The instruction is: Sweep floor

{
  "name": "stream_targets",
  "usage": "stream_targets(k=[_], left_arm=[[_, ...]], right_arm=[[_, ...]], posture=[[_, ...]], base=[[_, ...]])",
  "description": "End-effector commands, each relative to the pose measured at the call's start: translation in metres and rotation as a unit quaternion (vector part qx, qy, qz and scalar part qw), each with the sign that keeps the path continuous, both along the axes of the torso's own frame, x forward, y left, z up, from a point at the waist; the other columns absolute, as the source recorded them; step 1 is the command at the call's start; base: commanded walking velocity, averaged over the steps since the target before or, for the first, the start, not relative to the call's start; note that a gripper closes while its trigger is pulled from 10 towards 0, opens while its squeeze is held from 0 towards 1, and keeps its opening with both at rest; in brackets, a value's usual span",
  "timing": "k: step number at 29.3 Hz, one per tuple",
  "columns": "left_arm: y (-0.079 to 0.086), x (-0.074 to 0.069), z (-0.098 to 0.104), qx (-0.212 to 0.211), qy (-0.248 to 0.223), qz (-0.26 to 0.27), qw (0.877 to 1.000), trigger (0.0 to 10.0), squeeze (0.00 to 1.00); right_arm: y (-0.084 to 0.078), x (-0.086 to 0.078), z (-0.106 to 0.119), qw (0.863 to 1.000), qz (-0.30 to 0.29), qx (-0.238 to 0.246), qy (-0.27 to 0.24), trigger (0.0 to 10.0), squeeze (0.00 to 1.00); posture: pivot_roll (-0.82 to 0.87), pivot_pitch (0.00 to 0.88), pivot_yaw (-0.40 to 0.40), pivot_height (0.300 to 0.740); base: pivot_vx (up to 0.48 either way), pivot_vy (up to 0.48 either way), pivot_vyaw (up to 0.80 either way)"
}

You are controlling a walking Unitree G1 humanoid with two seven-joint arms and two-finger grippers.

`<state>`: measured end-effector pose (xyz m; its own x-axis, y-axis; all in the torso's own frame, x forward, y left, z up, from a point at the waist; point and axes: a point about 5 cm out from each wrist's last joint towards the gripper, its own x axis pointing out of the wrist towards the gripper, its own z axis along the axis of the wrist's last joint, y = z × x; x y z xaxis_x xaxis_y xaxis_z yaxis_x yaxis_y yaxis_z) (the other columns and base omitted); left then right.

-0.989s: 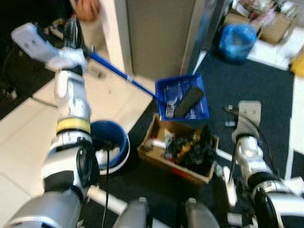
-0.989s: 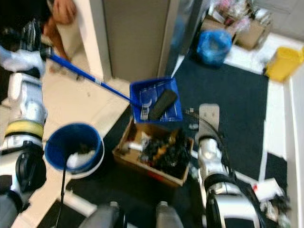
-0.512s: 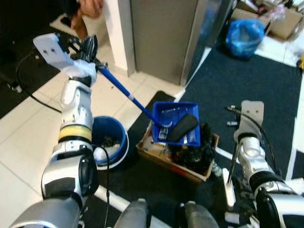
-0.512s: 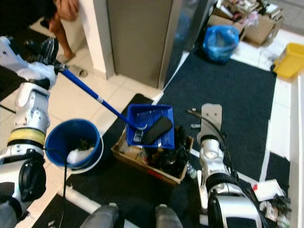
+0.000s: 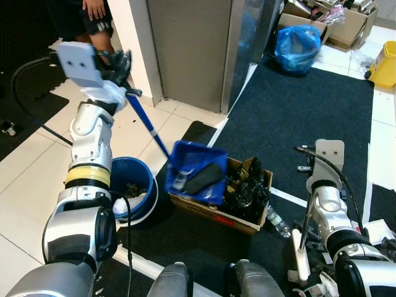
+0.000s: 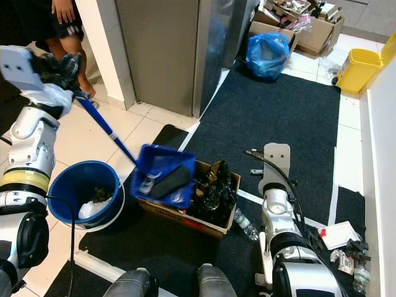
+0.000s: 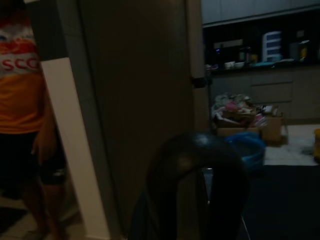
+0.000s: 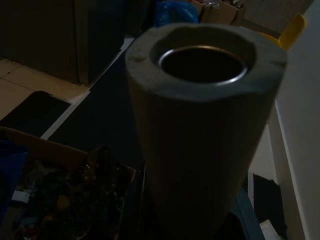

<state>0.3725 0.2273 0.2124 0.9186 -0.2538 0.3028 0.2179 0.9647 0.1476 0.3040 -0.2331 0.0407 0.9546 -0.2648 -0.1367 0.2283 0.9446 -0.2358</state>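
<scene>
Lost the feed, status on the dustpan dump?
Left gripper up, shut on dustpan handle. Dustpan tilted over cardboard box, no loose debris seen in pan. Blue bucket beside box; person behind.

Silver segmented arms, a yellow band and black cable on the left

My head views are bright and evenly lit from overhead, with soft, short shadows. The white tiles look a little washed out and the metal panel carries a pale sheen. The dustpan is smeared by motion; the rest is fairly sharp, with straight lines bowing slightly toward the edges. My left wrist view is dim and grainy, its dark finger close and out of focus against a dark door panel. My right wrist view is darker still, the grey tube near and soft.
</scene>
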Motion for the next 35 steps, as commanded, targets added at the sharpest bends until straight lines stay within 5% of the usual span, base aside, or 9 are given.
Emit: stream_targets(k=[1, 16, 30, 35], left_arm=[[0.003, -0.003, 0.018, 0.035, -0.056, 0.012, 0.998, 10.0, 0.00], [-0.009, -0.002, 0.040, 0.098, -0.132, 0.041, 0.986, 10.0, 0.00], [-0.052, 0.002, 0.051, 0.069, -0.182, -0.018, 0.981, 10.0, 0.00], [-0.055, 0.004, 0.051, 0.062, -0.185, -0.018, 0.981, 10.0, 0.00]], right_arm=[[-0.002, 0.001, 0.005, 1.000, 0.005, -0.011, -0.014, 10.0, 0.00], [-0.003, -0.003, 0.003, 1.000, 0.003, -0.010, -0.019, 10.0, 0.00], [-0.003, -0.012, -0.003, 1.000, -0.001, -0.007, -0.020, 10.0, 0.00], [-0.005, -0.016, -0.004, 1.000, -0.001, -0.009, -0.021, 10.0, 0.00]], posture=[[0.12, 0.107, -0.007, 0.740], [0.10, 0.114, 0.001, 0.740], [0.08, 0.154, 0.018, 0.740], [0.07, 0.169, 0.020, 0.740]], base=[[0.000, 0.000, 0.00], [0.000, 0.000, 0.00], [0.000, 0.000, 0.00], [0.000, 0.000, 0.00]])
